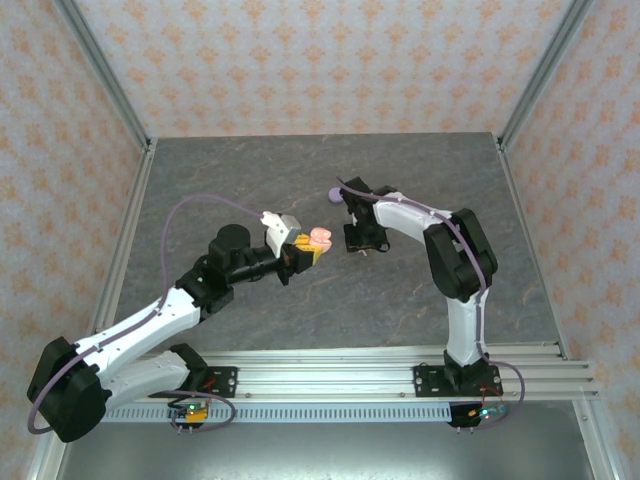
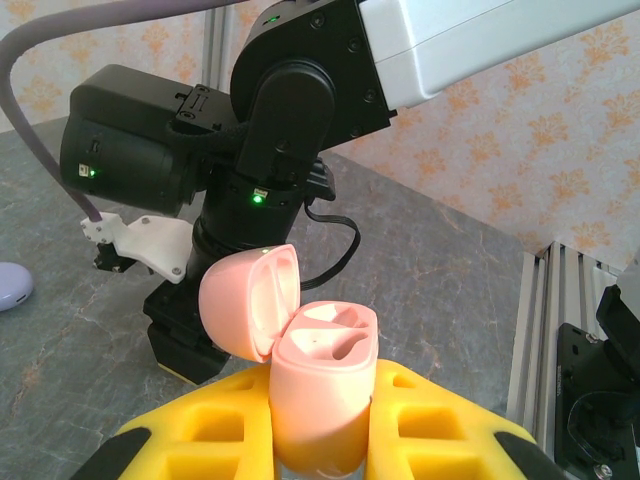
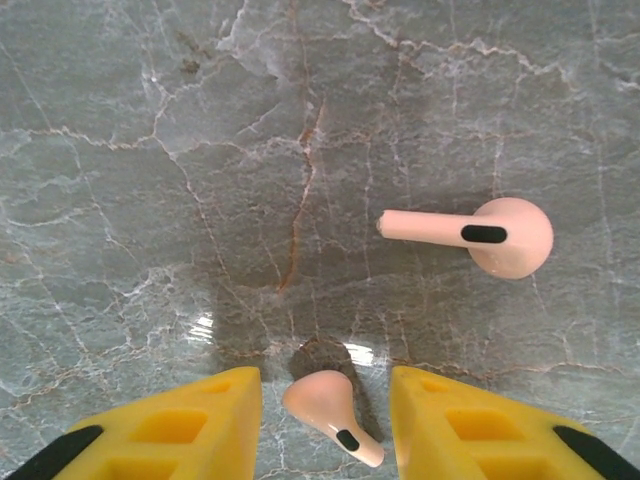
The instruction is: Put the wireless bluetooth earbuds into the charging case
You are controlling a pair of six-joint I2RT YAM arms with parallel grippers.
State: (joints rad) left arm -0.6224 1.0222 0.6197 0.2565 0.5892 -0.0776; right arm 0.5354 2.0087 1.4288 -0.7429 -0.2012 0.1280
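While left gripper (image 2: 320, 425) clamps the peach charging case (image 2: 322, 385), lid open, right gripper (image 3: 325, 388) with jaws parted either side of one earbud (image 3: 318, 402), not touching, second earbud (image 3: 505, 236) nearby on table (image 3: 150, 200)

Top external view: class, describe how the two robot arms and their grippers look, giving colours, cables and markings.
Both the left arm and right arm have white links, bulky black joints and a purple cable running alongside. The left gripper and right gripper have yellow, pocketed fingers with black patches. Green lights glow at the bases.
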